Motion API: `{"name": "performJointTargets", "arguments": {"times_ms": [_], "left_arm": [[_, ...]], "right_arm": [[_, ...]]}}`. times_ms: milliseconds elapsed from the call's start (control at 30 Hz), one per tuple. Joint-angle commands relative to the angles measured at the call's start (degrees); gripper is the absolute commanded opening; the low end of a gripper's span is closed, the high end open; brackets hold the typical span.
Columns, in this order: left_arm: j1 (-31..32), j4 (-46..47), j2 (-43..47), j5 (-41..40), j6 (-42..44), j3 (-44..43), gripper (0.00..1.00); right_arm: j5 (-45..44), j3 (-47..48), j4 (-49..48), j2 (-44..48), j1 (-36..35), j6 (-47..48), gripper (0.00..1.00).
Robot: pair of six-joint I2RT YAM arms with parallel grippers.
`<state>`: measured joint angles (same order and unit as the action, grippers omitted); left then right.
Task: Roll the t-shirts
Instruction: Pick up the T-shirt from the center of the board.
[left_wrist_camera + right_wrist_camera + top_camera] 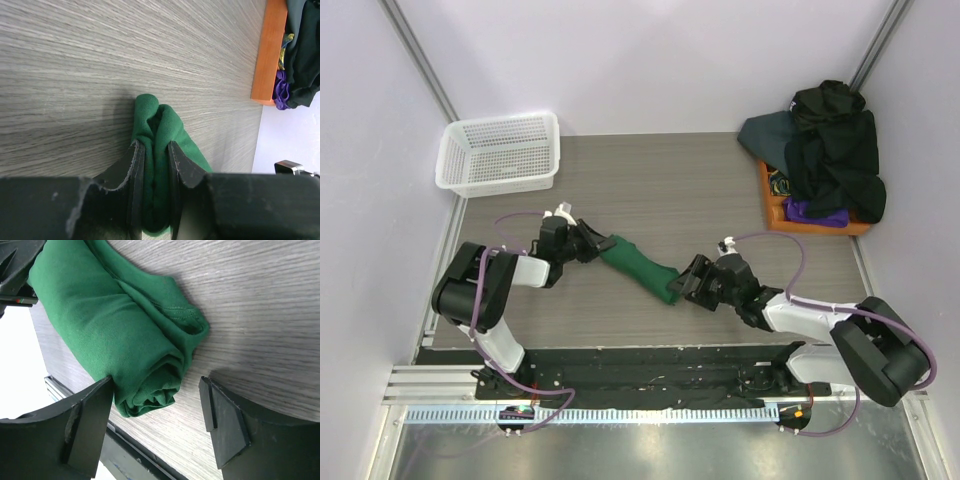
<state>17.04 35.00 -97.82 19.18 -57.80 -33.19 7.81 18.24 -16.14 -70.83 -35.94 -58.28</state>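
Note:
A dark green t-shirt point(638, 265) lies rolled into a thick roll on the table between both arms. My left gripper point(594, 246) is shut on its left end; in the left wrist view the green cloth point(156, 150) is pinched between my fingers. My right gripper point(686, 282) is open at the roll's right end. In the right wrist view the roll's end point(125, 340) lies between the spread jaws, against the left finger point(87, 420); the right finger point(225, 417) stands apart from it. More shirts, dark green and black, are piled point(830, 150) at the back right.
A white mesh basket point(500, 152) stands at the back left. An orange tray point(772, 205) at the back right holds the shirt pile and a purple cloth point(817, 213); it also shows in the left wrist view point(269, 55). The black base rail point(650, 365) runs along the near edge.

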Motion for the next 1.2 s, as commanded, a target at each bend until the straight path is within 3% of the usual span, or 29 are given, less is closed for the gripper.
{"name": "performJointTargets", "arguments": {"times_ms": [0, 233, 467, 633, 833, 967, 1000, 1167], "left_arm": [[0.45, -0.37, 2.19, -0.90, 1.46, -0.91, 0.04], [0.98, -0.73, 2.55, -1.42, 1.46, -0.91, 0.04], [1.51, -1.08, 2.37, -1.51, 1.55, -1.26, 0.03], [2.39, -2.31, 2.55, -1.87, 2.17, -1.88, 0.03], [2.65, -2.66, 2.81, -2.04, 2.34, -1.79, 0.03], [2.65, -3.10, 3.34, -1.95, 2.61, -1.88, 0.03], [2.65, -3.36, 3.60, -1.95, 2.78, -1.97, 0.03], [2.65, -8.89, 6.67, -3.27, 5.06, -3.89, 0.03]], "right_arm": [[-4.73, 0.04, -1.96, -1.77, -1.67, -1.83, 0.77], [-14.92, 2.59, 0.58, -3.78, -5.18, -0.35, 0.76], [-18.62, 4.35, -0.55, -8.97, -6.07, -1.74, 0.72], [-19.85, 4.61, -1.96, -10.38, -6.42, -3.07, 0.62], [-19.59, 4.70, -4.86, -9.77, -6.51, -1.84, 0.39], [-19.24, 6.54, -4.08, -8.36, -6.60, 1.23, 0.16], [-19.15, 7.15, -3.03, -8.10, -6.68, 1.85, 0.01], [-18.62, 11.28, 0.66, -5.12, -6.60, 6.77, 0.01]]}}
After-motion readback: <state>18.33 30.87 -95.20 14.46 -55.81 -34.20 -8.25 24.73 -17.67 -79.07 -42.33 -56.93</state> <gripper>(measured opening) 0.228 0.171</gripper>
